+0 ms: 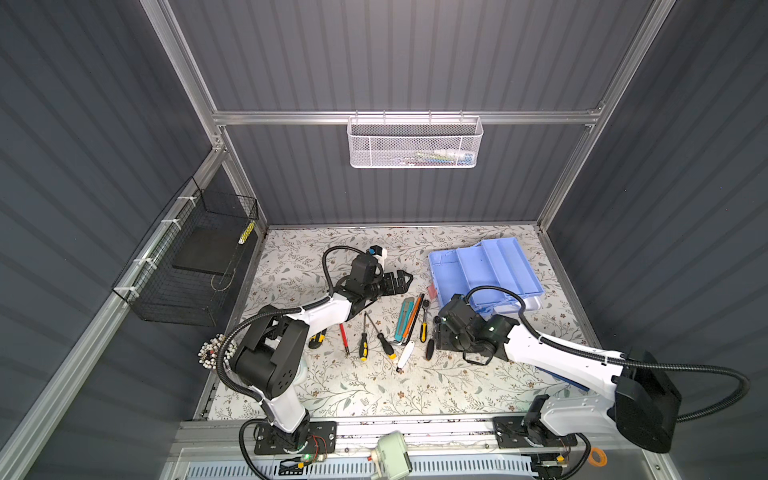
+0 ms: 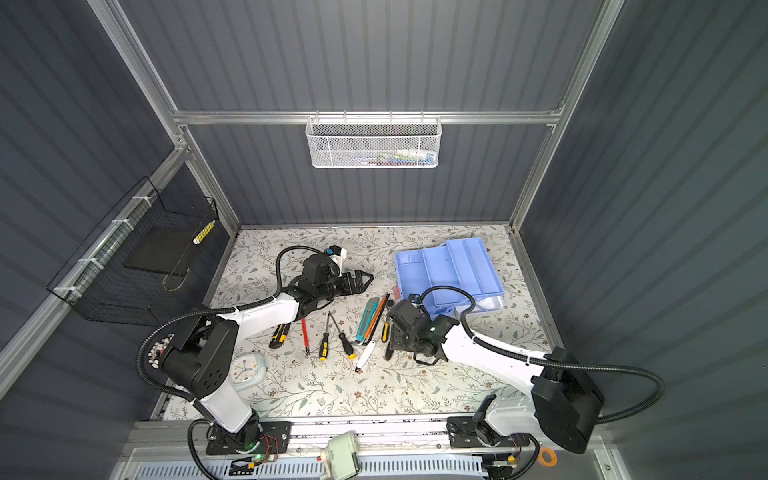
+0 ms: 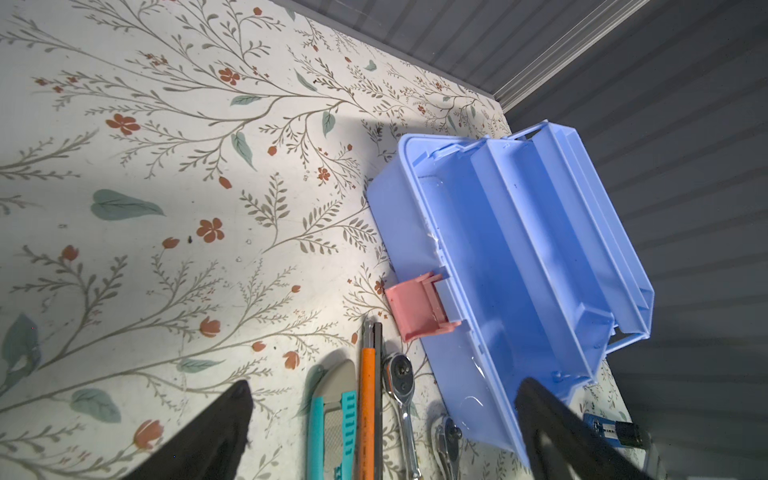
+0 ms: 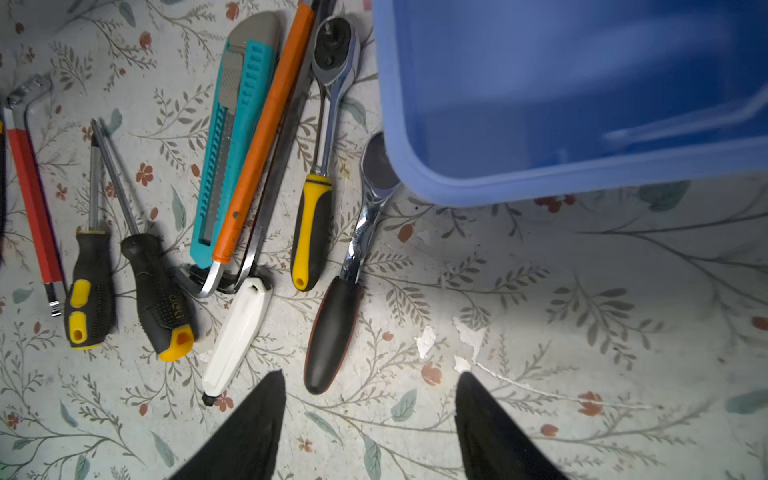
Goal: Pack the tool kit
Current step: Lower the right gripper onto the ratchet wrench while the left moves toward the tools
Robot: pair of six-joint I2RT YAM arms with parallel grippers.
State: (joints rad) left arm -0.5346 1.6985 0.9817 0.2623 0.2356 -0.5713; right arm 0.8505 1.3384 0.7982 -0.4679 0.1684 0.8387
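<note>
Tools lie in a loose row on the table (image 1: 374, 390) between the two arms, all outside the box (image 1: 442, 270). The box sits at the right rear of the table with its blue trays (image 1: 498, 266) fanned open in steps. Its white lid (image 2: 488, 306) is down at the near side and its pink latch (image 3: 417, 309) sticks out toward the tools.

In both top views the row runs from left to right:
- The yellow knife (image 2: 279, 334) is partly under the left arm.
- Next come the red hex key (image 4: 35, 199) and two screwdrivers (image 4: 89, 291) with crossed shafts.
- The teal knife (image 4: 232, 137) has the orange hex key (image 4: 266, 137) lying against it.
- The yellow ratchet (image 4: 313, 216) follows, then the black ratchet (image 4: 338, 307), whose head is at the box's corner.
- A white tool (image 4: 237, 336) lies just in front of the teal knife.

The left gripper (image 1: 406, 281) hovers level above the table behind the row, pointing at the box. Its jaws are spread wide and hold nothing.

The right gripper (image 4: 370, 376) hangs over the table just in front of the box's near left corner. Its jaws are apart and empty. The black ratchet's handle end is near one finger (image 4: 257, 424), with no contact visible.

A mesh basket (image 1: 415, 141) hangs on the back rail and a wire basket (image 1: 187, 266) on the left wall. A clock (image 2: 247, 370) lies by the left arm's base.
</note>
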